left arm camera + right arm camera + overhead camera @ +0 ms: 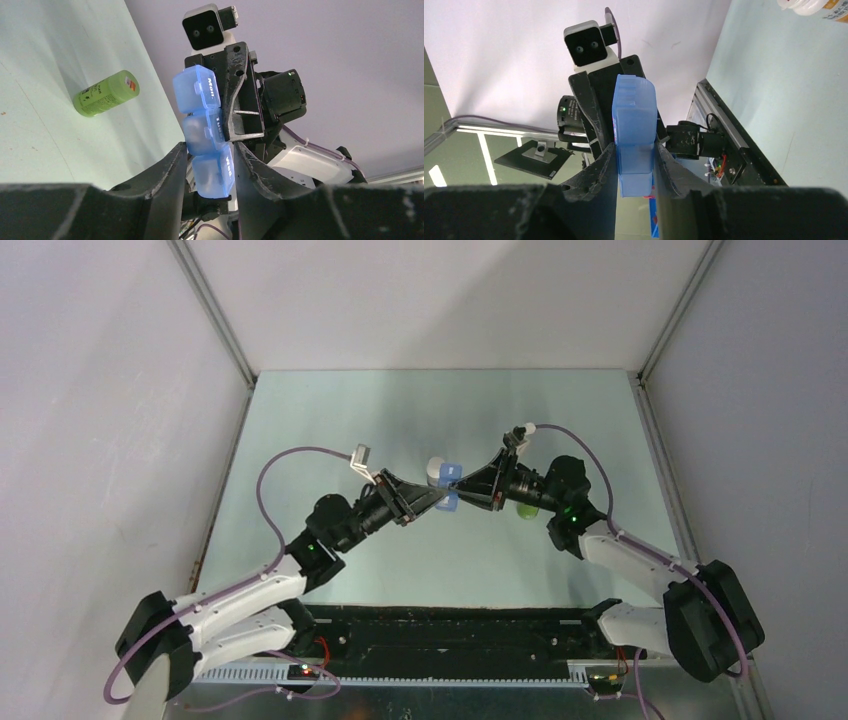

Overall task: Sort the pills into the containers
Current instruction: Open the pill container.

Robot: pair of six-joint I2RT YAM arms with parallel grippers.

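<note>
The translucent blue pill box (446,487) hangs in the air over the middle of the table, between both arms. Its three lidded containers, marked with day names, show in the left wrist view (197,90), all lids down. My right gripper (636,147) is shut on the box's (634,110) lid face and underside. From the other side my left gripper (210,147) has both fingers around the end container, closing on it. In the top view the left gripper (432,500) and right gripper (462,483) meet tip to tip. No pills are in view.
A green round bottle (106,93) stands upright on the table, partly under the right arm (524,510). A white-capped bottle (811,6) stands at the edge of the right wrist view. Grey walls close in the table on three sides.
</note>
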